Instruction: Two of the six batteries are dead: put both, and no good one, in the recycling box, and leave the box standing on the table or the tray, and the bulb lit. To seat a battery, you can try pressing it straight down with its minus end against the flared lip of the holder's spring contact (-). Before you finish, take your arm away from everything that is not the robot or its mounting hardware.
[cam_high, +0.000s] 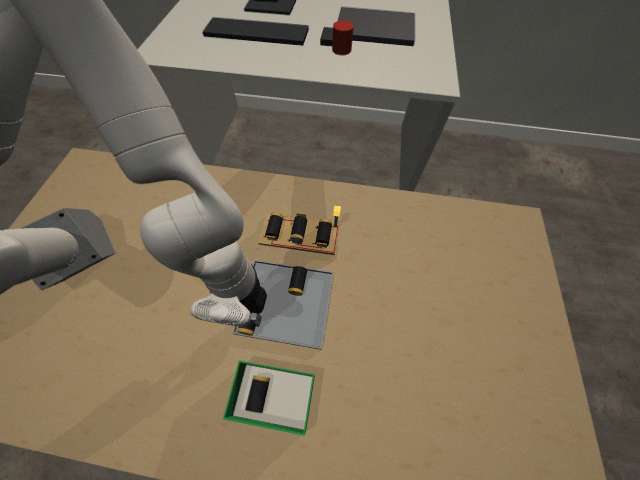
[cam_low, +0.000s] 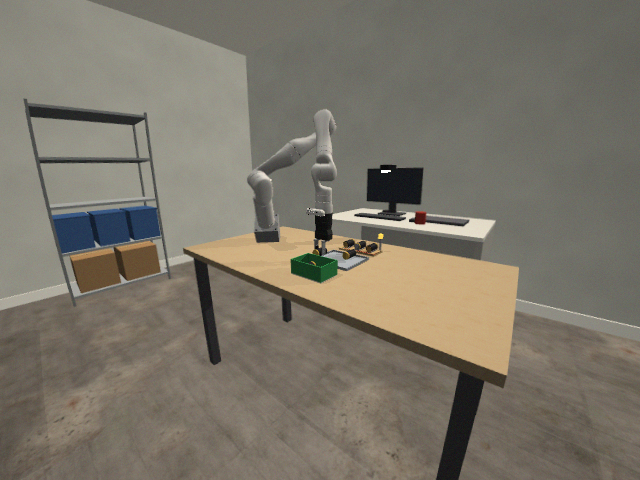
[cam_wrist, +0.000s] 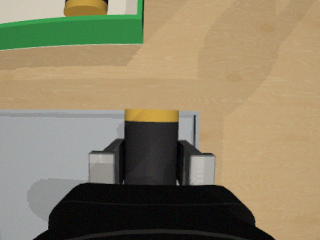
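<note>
My gripper is shut on a black battery with its gold end toward the box, at the tray's near-left corner; its height over the tray is hard to tell. Another battery lies on the grey tray. One battery lies in the green-rimmed box, which stands on the table. The holder carries three batteries, the middle one with its gold end reversed. The bulb is yellow and lit.
The box stands just in front of the tray, and the holder just behind it. The arm's base is at the table's left. A white desk with a red cup stands beyond the table.
</note>
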